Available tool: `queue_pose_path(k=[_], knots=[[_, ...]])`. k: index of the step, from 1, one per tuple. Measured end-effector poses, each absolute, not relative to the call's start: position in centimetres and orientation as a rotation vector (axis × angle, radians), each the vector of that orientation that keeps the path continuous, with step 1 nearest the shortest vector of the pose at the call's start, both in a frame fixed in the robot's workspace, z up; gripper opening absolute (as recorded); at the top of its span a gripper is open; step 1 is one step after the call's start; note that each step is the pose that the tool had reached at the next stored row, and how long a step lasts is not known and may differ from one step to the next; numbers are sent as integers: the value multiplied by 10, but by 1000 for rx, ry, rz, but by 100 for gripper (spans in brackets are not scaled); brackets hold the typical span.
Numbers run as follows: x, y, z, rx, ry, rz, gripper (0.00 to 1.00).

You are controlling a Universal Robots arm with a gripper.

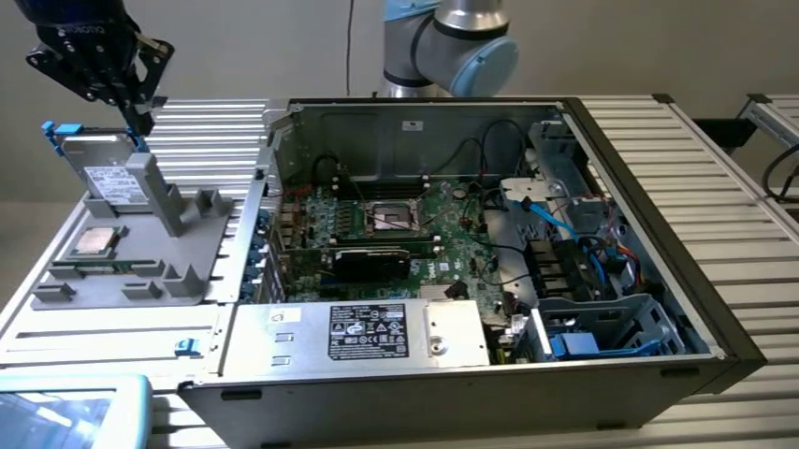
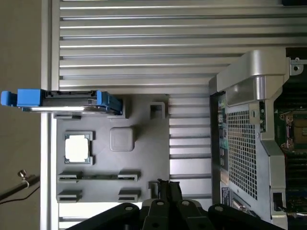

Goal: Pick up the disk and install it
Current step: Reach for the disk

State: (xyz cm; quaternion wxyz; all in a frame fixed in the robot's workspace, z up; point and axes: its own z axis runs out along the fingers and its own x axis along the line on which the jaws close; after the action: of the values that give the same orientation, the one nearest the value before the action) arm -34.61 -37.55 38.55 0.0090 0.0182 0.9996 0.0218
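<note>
fingers point(image 1: 135, 116): closed, empty, near the disk point(image 1: 105, 174) | disk: standing on edge in grey holder point(image 1: 131, 251), beside the open computer case point(image 1: 413, 126) | handling, judged: stiff, weighty, shock-sensitive (metal faces probably slick); pinch across flat faces at upper edge, between blue rails point(image 1: 50, 131)

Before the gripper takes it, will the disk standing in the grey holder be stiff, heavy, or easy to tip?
The disk looks metal-cased, so probably stiff and fairly heavy for its size. Standing on edge in the grey holder, it may tip if pushed sideways. Its blue rails look plastic, perhaps easier to grip.
</note>
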Motion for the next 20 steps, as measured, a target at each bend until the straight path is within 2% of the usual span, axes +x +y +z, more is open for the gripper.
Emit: queue_pose_path(k=[6, 20], knots=[[-356, -358, 385, 57, 3123, 68, 11], [-413, -339, 385, 57, 3123, 68, 11]])
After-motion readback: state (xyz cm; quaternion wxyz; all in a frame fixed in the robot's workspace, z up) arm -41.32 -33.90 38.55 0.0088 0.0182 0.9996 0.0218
